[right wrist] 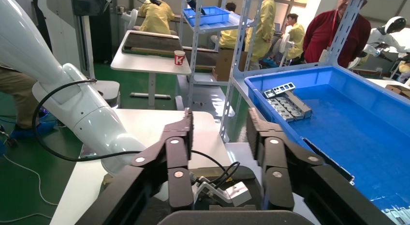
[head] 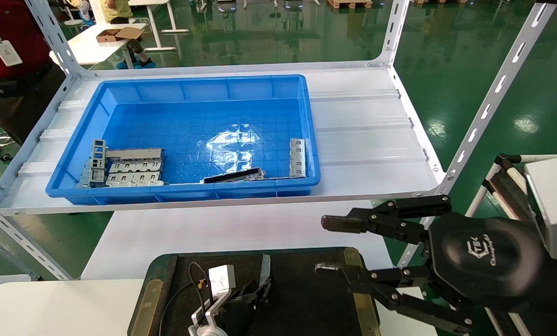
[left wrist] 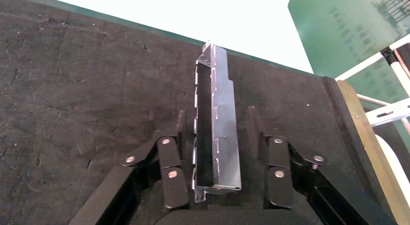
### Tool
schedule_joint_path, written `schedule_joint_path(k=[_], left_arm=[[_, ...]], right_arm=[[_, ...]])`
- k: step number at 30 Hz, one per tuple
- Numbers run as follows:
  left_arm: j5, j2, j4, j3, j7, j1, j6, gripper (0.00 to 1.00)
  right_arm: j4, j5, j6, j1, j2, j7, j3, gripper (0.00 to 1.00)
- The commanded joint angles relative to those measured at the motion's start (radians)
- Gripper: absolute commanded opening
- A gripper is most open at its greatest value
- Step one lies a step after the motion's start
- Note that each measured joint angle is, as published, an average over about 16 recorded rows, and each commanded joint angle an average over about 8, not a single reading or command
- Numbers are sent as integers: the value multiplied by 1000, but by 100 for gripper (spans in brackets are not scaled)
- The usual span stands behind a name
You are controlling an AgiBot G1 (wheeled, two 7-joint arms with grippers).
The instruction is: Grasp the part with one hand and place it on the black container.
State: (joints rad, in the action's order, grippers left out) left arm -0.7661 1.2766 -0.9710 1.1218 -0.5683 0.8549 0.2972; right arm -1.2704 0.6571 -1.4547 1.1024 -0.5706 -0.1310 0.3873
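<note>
The part point(left wrist: 220, 118), a slim light-grey metal bar with a notched side, lies on the black container point(left wrist: 72, 89) between the fingers of my left gripper point(left wrist: 216, 112). The fingers point(left wrist: 180, 133) are open, with a gap on each side of the bar. In the head view the part point(head: 265, 266) pokes out ahead of the left gripper point(head: 259, 290) over the black container point(head: 306, 298), at the bottom middle. My right gripper point(head: 327, 245) is open and empty, above the container's right rim; it also shows in the right wrist view point(right wrist: 218, 121).
A blue bin point(head: 203, 130) stands on the white shelf behind. It holds grey cage blocks point(head: 129, 168) at its front left, a darker bar point(head: 234, 176) at its front, and a light-grey bar point(head: 297, 150) by its right wall. Slotted shelf posts point(head: 488, 102) stand on the right.
</note>
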Motion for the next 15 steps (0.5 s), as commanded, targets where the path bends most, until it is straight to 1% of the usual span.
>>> schedule_joint_path(k=[1,7,15], left_arm=[[7,-1,-2,4,4,2,2,100],[2,-25,-34,13,16,1,-4,100],[-35,-92,-121,12,32,-16,-20,100]], right_arm=[[0,0,0,0,0,0,0,100],[0,0,0,0,0,0,0,100],[0,0,0,0,0,0,0,100]])
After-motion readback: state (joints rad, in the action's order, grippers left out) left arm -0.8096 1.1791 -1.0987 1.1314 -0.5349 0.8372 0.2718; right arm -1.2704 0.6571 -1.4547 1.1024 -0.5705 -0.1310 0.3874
